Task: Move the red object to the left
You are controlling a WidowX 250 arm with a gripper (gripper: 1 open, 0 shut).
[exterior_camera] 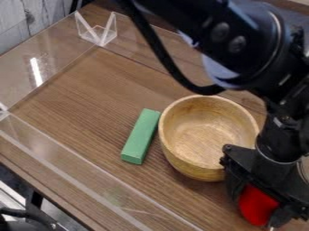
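The red object (pixel 255 206) lies on the wooden table at the bottom right, just past the wooden bowl (pixel 208 135). Only its red body shows; its top is hidden by the black hand above it. My gripper (pixel 257 204) points straight down over it, open, with a black finger (pixel 232 196) on its left and another on its right. The jaws stand around the red object; I cannot tell whether they touch it.
A green rectangular block (pixel 141 136) lies left of the bowl. Clear plastic walls (pixel 49 54) fence the table at the back left and along the front left edge. A small clear stand (pixel 97 30) sits at the far back. The black arm (pixel 236 45) crosses the upper right.
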